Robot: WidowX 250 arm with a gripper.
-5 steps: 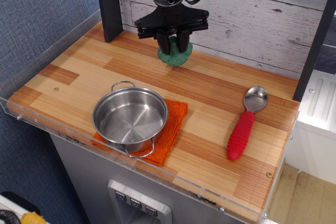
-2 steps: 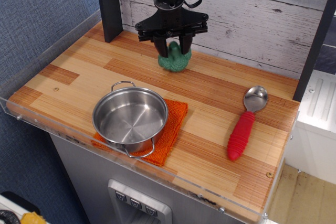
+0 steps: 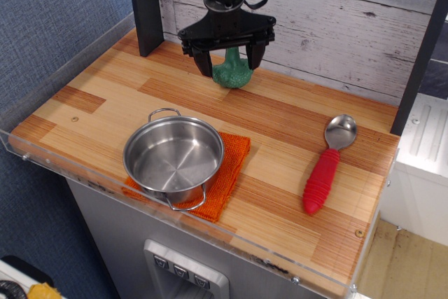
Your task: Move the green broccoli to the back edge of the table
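Observation:
The green broccoli (image 3: pixel 232 73) stands on the wooden table (image 3: pixel 294 120) close to the back wall, at the middle of the back edge. My gripper (image 3: pixel 229 59) hangs right over it, open, with one finger on each side of the broccoli and not touching it. The fingertips (image 3: pixel 204 65) are spread wider than the broccoli.
A steel pot (image 3: pixel 174 160) sits on an orange cloth (image 3: pixel 227 166) near the front edge. A spoon with a red handle (image 3: pixel 324 174) lies at the right. A black post (image 3: pixel 144 5) stands at the back left. A clear rim (image 3: pixel 63 164) runs along the table's edges.
The gripper, shut on the broccoli one second ago, has opened its fingers wide and let it go. The broccoli now rests on the table slightly nearer the wall.

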